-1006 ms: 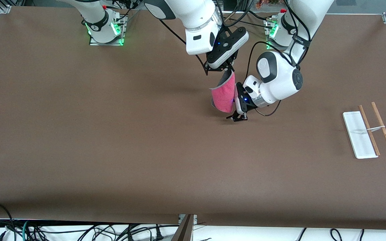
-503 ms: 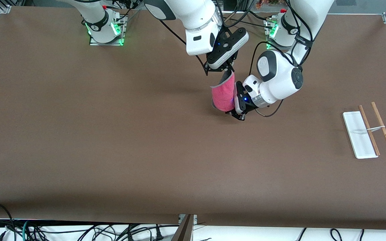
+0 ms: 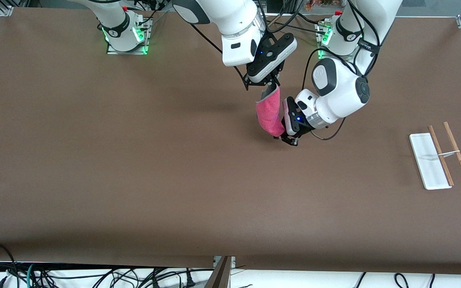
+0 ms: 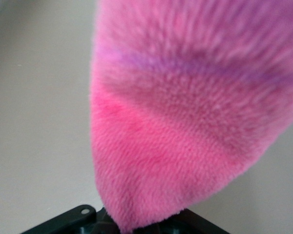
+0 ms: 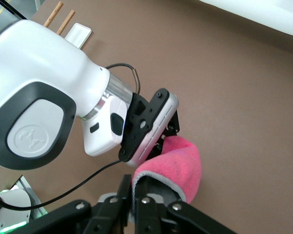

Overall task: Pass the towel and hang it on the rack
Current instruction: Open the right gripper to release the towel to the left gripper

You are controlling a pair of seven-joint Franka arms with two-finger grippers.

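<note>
The pink-red towel (image 3: 270, 114) hangs in the air over the middle of the table, between both grippers. My right gripper (image 3: 269, 85) is shut on its upper grey-edged end; the right wrist view shows the fingers clamped on the edging (image 5: 136, 187). My left gripper (image 3: 287, 138) is shut on the towel's lower corner; in the left wrist view the towel (image 4: 185, 122) covers the middle and upper right of the frame and its tip runs into the jaws. The rack (image 3: 428, 160) stands at the left arm's end of the table, white base with two wooden rods (image 3: 456, 152).
The brown table (image 3: 134, 168) carries nothing else. The arm bases (image 3: 126, 34) stand along the table's edge farthest from the front camera. Cables hang below the nearest edge. The rack also shows in the right wrist view (image 5: 75, 34).
My left gripper has closed in on the towel's lower corner and shifted slightly toward the left arm's end. The towel now hangs narrower and slanted. The right gripper has stayed put.
</note>
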